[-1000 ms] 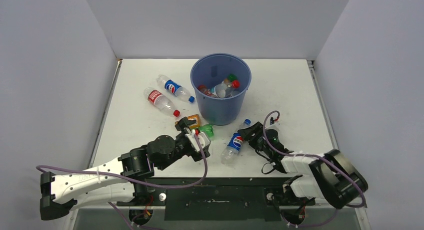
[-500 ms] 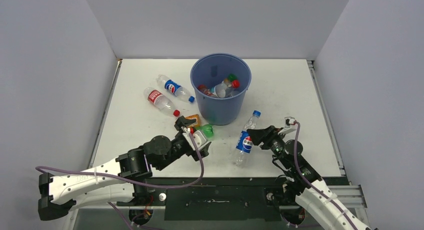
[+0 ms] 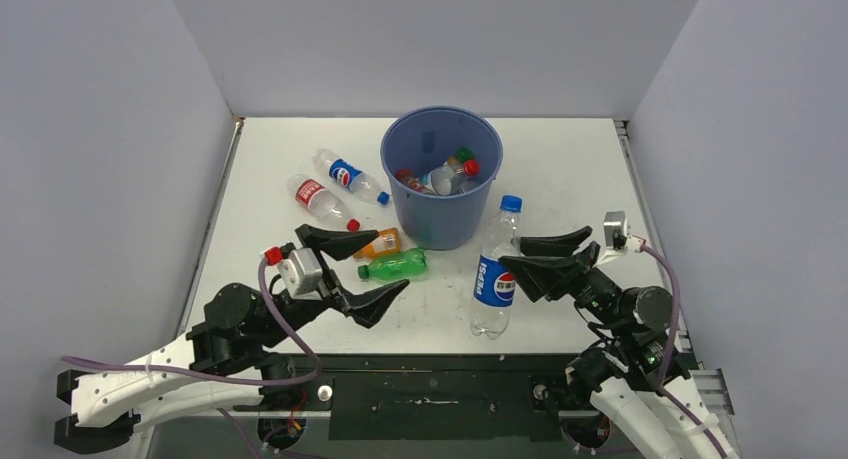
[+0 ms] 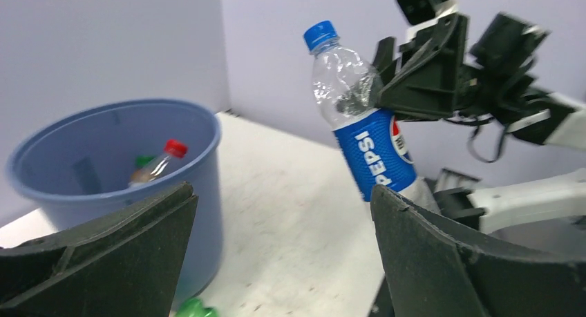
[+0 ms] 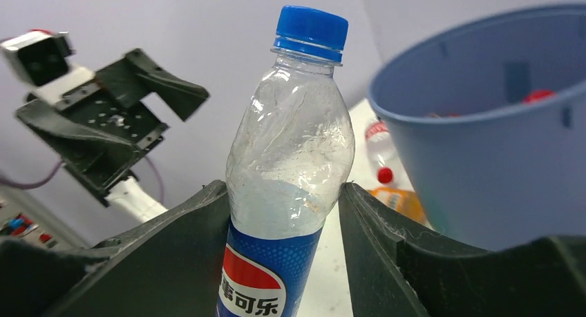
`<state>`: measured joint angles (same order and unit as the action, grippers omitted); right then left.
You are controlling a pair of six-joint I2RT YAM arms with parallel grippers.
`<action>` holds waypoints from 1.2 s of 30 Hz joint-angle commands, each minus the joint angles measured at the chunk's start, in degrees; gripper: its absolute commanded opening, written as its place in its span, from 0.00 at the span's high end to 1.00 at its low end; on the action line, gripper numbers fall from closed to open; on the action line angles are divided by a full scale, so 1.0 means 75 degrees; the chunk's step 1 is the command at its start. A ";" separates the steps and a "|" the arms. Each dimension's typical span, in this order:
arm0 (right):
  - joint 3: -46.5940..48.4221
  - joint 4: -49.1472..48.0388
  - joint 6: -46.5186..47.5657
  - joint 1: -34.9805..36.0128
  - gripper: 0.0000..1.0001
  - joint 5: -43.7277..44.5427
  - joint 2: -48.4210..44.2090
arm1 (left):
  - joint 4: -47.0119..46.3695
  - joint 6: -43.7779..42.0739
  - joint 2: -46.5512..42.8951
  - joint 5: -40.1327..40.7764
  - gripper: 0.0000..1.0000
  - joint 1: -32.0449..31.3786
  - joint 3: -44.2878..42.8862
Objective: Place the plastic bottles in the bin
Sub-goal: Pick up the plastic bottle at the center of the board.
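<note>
The white bench (image 3: 560,169) carries the blue bin (image 3: 440,219) at its middle, toward the far side, with several bottles (image 3: 440,177) already lying inside it. Of the two arms, the right arm (image 3: 640,309) is the one with work in hand: its jaws are clamped on the midriff of a Pepsi bottle (image 3: 495,279), one jaw on each side. That bottle is held upright, blue cap up, just beside the bin's near right wall. The bin's mouth lies up and to the left of the jaws, so I'd judge the bottle must rise over the rim before it can drop in. It is clear, empty and a little crumpled above its blue label.

The left arm (image 3: 240,319) hangs with its jaws wide apart and nothing between them. Just beyond them a green bottle (image 3: 395,267) lies on its side, long axis running left to right, with an orange bottle (image 3: 380,244) beside it. Further left, a red-label bottle (image 3: 322,201) and a blue-label bottle (image 3: 348,175) lie slantwise, nearer the far side.
</note>
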<state>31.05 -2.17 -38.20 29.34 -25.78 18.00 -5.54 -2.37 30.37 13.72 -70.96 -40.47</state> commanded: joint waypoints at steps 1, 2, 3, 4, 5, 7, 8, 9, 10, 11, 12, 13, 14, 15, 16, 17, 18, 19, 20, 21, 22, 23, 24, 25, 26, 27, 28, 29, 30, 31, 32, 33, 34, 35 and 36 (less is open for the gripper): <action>0.0249 -0.1526 -0.0269 0.0060 0.95 -0.1192 0.0369 | -0.0899 0.1516 -0.0052 -0.1255 0.04 -0.0031 -0.0042; 0.0172 -0.1847 -0.0432 0.0060 0.95 -0.1246 0.0407 | -0.0947 0.1667 -0.0050 -0.1439 0.04 -0.0031 -0.0015; 0.0061 -0.2229 -0.0677 0.0060 0.95 -0.1292 0.0456 | -0.0973 0.1783 -0.0015 -0.1641 0.04 -0.0031 -0.0014; -0.0076 -0.2767 -0.0974 0.0072 0.95 -0.1345 0.0525 | -0.1007 0.1872 0.0047 -0.1799 0.04 -0.0031 -0.0016; -0.0226 -0.3406 -0.1336 0.0072 0.95 -0.1389 0.0624 | -0.1062 0.1939 0.0145 -0.2078 0.04 -0.0031 -0.0033; -0.0576 -0.4828 -0.2157 0.0089 0.95 -0.1504 0.0955 | -0.1116 0.2005 0.0424 -0.2538 0.04 -0.0031 -0.0125; -0.0719 -0.5573 -0.2593 0.0127 0.95 -0.1551 0.1162 | -0.1154 0.2020 0.0604 -0.2719 0.04 -0.0031 -0.0180; -0.0844 -0.6371 -0.2977 0.0181 0.95 -0.1612 0.1492 | -0.1175 0.2041 0.0789 -0.2863 0.04 -0.0031 -0.0245; -0.0939 -0.7212 -0.3380 0.0257 0.95 -0.1648 0.1749 | -0.1200 0.2074 0.1022 -0.3001 0.04 -0.0031 -0.0303; -0.0984 -0.7626 -0.3556 0.0363 0.95 -0.1679 0.1971 | -0.1225 0.2090 0.1177 -0.3102 0.04 -0.0031 -0.0345; -0.1006 -0.7924 -0.3642 0.0470 0.95 -0.1674 0.2144 | -0.1269 0.2117 0.1303 -0.3177 0.04 -0.0031 -0.0368; -0.1010 -0.8074 -0.3624 0.0610 0.95 -0.1600 0.2256 | -0.1359 0.2167 0.1416 -0.3239 0.04 -0.0028 -0.0366; -0.0995 -0.8093 -0.3536 0.0751 0.95 -0.1506 0.2325 | -0.1475 0.2232 0.1515 -0.3290 0.04 -0.0031 -0.0347; -0.0974 -0.8032 -0.3385 0.0891 0.95 -0.1396 0.2344 | -0.1614 0.2318 0.1597 -0.3314 0.04 -0.0031 -0.0322; -0.0931 -0.7850 -0.3214 0.1021 0.95 -0.1292 0.2337 | -0.1747 0.2399 0.1665 -0.3317 0.04 -0.0031 -0.0285; -0.0884 -0.7646 -0.3046 0.1143 0.95 -0.1194 0.2308 | -0.1842 0.2482 0.1714 -0.3288 0.04 -0.0031 -0.0252; -0.0853 -0.7524 -0.2894 0.1240 0.95 -0.1113 0.2286 | -0.1929 0.2550 0.1761 -0.3261 0.04 -0.0031 -0.0228; -0.0818 -0.7407 -0.2770 0.1334 0.95 -0.1059 0.2264 | -0.2000 0.2644 0.1789 -0.3216 0.04 -0.0031 -0.0203; -0.0773 -0.7270 -0.2623 0.1437 0.95 -0.1028 0.2248 | -0.2075 0.2718 0.1810 -0.3162 0.04 -0.0030 -0.0175; -0.0738 -0.7106 -0.2478 0.1521 0.95 -0.0957 0.2220 | -0.2169 0.2800 0.1836 -0.3125 0.04 -0.0029 -0.0136; -0.0681 -0.6844 -0.2281 0.1626 0.95 -0.0884 0.2196 | -0.2300 0.2905 0.1853 -0.3108 0.04 -0.0022 -0.0081; -0.0621 -0.6567 -0.2046 0.1728 0.95 -0.0756 0.2153 | -0.2451 0.3027 0.1881 -0.3114 0.04 -0.0026 -0.0026; -0.0578 -0.6248 -0.1804 0.1862 0.95 -0.0569 0.2080 | -0.2609 0.3148 0.1910 -0.3138 0.04 -0.0020 0.0022; -0.0544 -0.5922 -0.1507 0.1972 0.95 -0.0351 0.1995 | -0.2738 0.3278 0.1959 -0.3198 0.04 -0.0019 0.0058; -0.0555 -0.5679 -0.1259 0.2085 0.95 -0.0102 0.1880 | -0.2857 0.3402 0.2012 -0.3264 0.04 -0.0021 0.0063; -0.0601 -0.5529 -0.1069 0.2177 0.95 0.0131 0.1783 | -0.2945 0.3525 0.2070 -0.3350 0.04 -0.0020 0.0064; -0.0639 -0.5463 -0.0913 0.2267 0.95 0.0308 0.1706 | -0.3028 0.3645 0.2138 -0.3431 0.04 -0.0019 0.0064; -0.0658 -0.5439 -0.0817 0.2328 0.95 0.0424 0.1664 | -0.3069 0.3747 0.2206 -0.3506 0.04 -0.0019 0.0045; -0.0672 -0.5462 -0.0750 0.2395 0.95 0.0491 0.1672 | -0.3079 0.3830 0.2278 -0.3587 0.04 -0.0019 0.0007; -0.0671 -0.5505 -0.0718 0.2447 0.95 0.0516 0.1707 | -0.3072 0.3886 0.2355 -0.3648 0.04 -0.0019 -0.0021; -0.0672 -0.5589 -0.0709 0.2499 0.95 0.0528 0.1783 | -0.3045 0.3925 0.2430 -0.3694 0.04 -0.0019 -0.0064; -0.0680 -0.5663 -0.0717 0.2549 0.95 0.0531 0.1835 | -0.2982 0.3955 0.2500 -0.3713 0.04 -0.0019 -0.0106; -0.0684 -0.5744 -0.0744 0.2588 0.95 0.0540 0.1884 | -0.2914 0.3976 0.2561 -0.3728 0.04 -0.0019 -0.0146; -0.0711 -0.5864 -0.0781 0.2623 0.95 0.0542 0.1931 | -0.2861 0.3983 0.2616 -0.3727 0.04 -0.0019 -0.0166; -0.0737 -0.6036 -0.0820 0.2647 0.95 0.0533 0.1972 | -0.2824 0.3981 0.2670 -0.3714 0.04 -0.0019 -0.0170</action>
<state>24.34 -43.29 -46.44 48.10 -24.03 31.53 -24.27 25.39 49.34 -12.40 -70.96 -40.21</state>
